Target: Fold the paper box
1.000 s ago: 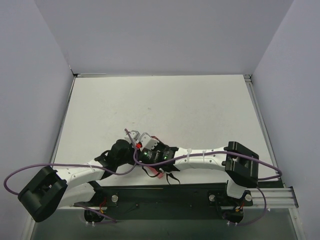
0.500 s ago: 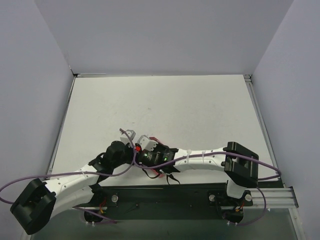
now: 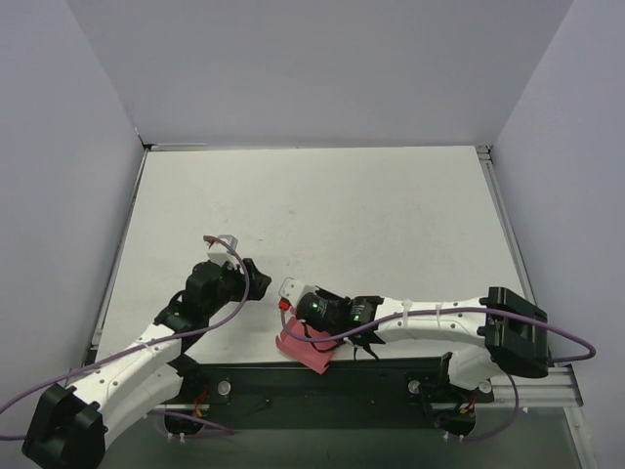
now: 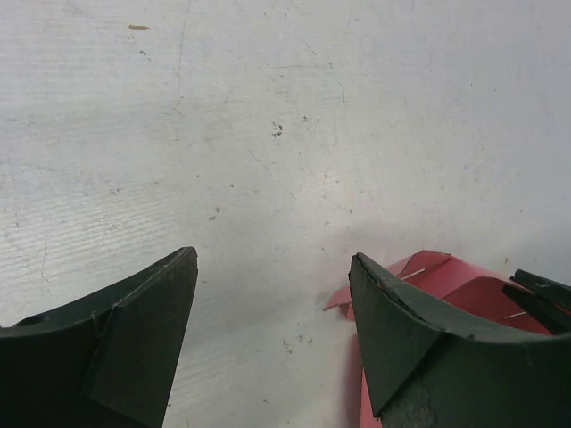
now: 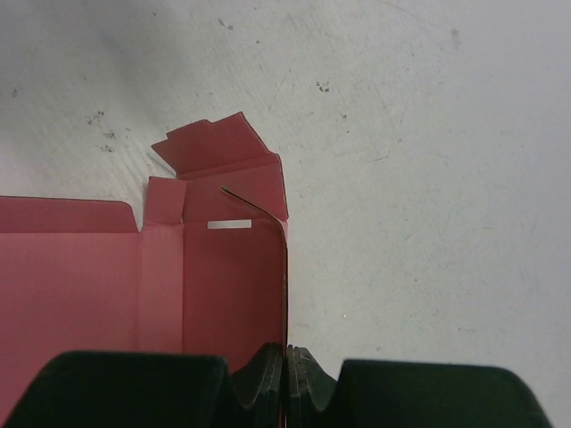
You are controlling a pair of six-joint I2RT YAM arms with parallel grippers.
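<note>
The right claw [image 5: 286, 357] was pinched shut on a thin upright panel of the paper box [image 5: 178, 276], seen edge-on as a dark line that ran up from between the fingers and curled over at the top. That grip probably served to stand the panel up along its crease while the rest of the card lay flat on the surface [image 3: 342, 205]. The left claw [image 4: 274, 260] stood wide open with only bare surface between its fingers. It was set just beside the box and touched nothing, apparently free to come in on another flap. The box lay near the front edge of the surface, between the two arms and under the right claw. The right wrist view alone gave the inner face: the fold lines, a small white slot, and the little end flaps splayed at the far corner. The overhead view showed only a pink patch under the claw, but it placed both arms around it. The left wrist view caught just one red corner behind its own right finger.
</note>
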